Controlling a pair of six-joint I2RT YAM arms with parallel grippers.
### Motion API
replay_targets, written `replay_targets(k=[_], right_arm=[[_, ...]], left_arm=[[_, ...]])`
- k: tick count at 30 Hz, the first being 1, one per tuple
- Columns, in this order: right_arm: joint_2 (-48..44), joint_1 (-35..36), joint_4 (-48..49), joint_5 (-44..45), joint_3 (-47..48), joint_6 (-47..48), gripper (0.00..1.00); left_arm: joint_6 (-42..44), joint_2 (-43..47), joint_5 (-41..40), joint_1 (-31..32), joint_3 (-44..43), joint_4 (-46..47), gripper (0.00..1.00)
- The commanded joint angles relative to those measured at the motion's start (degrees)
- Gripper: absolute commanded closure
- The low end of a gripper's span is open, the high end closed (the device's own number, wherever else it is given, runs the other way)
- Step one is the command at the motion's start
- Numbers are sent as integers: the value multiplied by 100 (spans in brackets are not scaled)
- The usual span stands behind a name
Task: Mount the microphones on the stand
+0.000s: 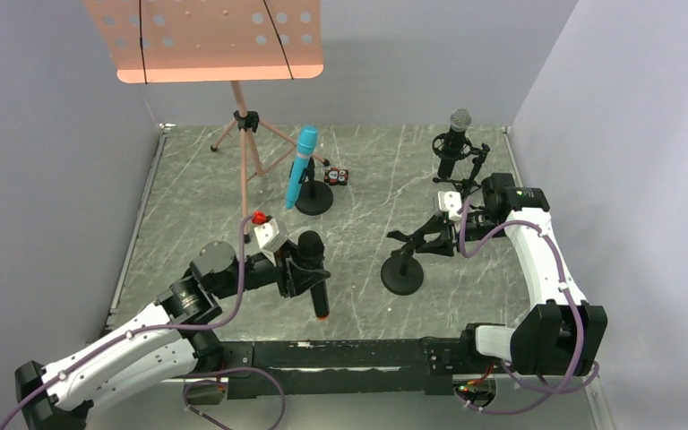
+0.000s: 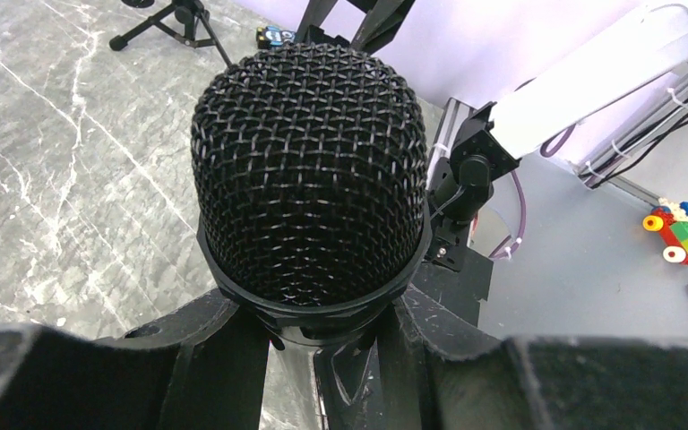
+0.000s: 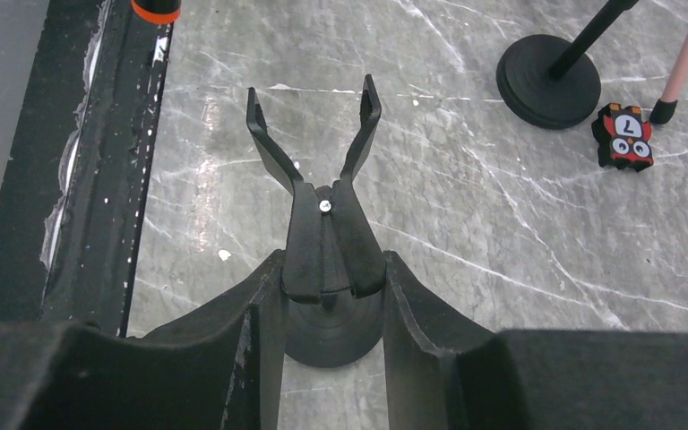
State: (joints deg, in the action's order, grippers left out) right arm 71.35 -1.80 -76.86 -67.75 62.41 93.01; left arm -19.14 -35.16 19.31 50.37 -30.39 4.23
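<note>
Black mesh: the domed head of the orange-end mic (image 2: 309,170) is a woven wire grille over a smooth black collar, and it fills the left wrist view.
Left claw (image 1: 307,267): clamped on that mic's body just under the head, with matte black fingers (image 2: 210,358) pressing from both sides.
Orange-end mic: roughly upright near the table's front, orange tip down, close to the black rail (image 1: 349,354). Whether the tip touches the slab I cannot tell.
Right claw (image 3: 330,269): closed on the clip (image 3: 322,193), its fingers flanking the lower block.
Clip: hard black plastic in a Y shape, with two thin curved prongs spread apart and a small screw at the throat.
Stand (image 1: 402,273): a thin black post on a flat round base, right of centre, with the clip on top.
Blue mic (image 1: 302,166): glossy bright blue all over, tilted in a holder with a round black base (image 1: 313,202), mid-table.
Silver-head mic (image 1: 455,134): black body and silver mesh ball, upright in a black holder at back right.
Music stand (image 1: 206,40): a salmon perforated metal desk on pink tripod legs, back left.
Toy (image 1: 336,176): a small red-and-black block with eyes, just beside the round base.
Table (image 1: 188,224): a grey marble-look slab with white veins, faintly glossy, with metal strips along the edges.
Walls (image 1: 54,134): plain pale lilac-grey on three sides.
Bricks (image 2: 681,235): bright toy bricks on a grey surface beyond the table.
</note>
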Motion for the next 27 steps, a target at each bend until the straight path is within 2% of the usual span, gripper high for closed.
replay_targets(k=[1, 8, 11, 16, 21, 22, 24, 25, 27], right_arm=[[8, 35, 71, 86, 6, 12, 71], [5, 31, 191, 88, -27, -171, 72], [36, 33, 147, 85, -10, -169, 76], [60, 31, 133, 107, 1, -205, 81], [50, 35, 141, 121, -1, -254, 82], [38, 31, 155, 117, -1, -282, 81], [20, 35, 229, 128, -9, -453, 67], [5, 37, 259, 130, -24, -477, 55], [-31, 31, 348, 138, -74, -554, 39]], left_arm=[[277, -536, 1, -15, -690, 674, 100], [1049, -2159, 15, -10, -2045, 956, 100], [1207, -2742, 189, 8, -2526, 990, 100], [1389, -3372, 261, 114, -3018, 1109, 100], [1492, -3909, 334, 243, -3457, 1158, 100], [1510, -3979, 336, 266, -3517, 1125, 100], [1539, -4031, 332, 303, -3537, 1074, 100], [1544, -4008, 317, 307, -3500, 1064, 100], [1561, -3901, 253, 309, -3367, 1054, 100]])
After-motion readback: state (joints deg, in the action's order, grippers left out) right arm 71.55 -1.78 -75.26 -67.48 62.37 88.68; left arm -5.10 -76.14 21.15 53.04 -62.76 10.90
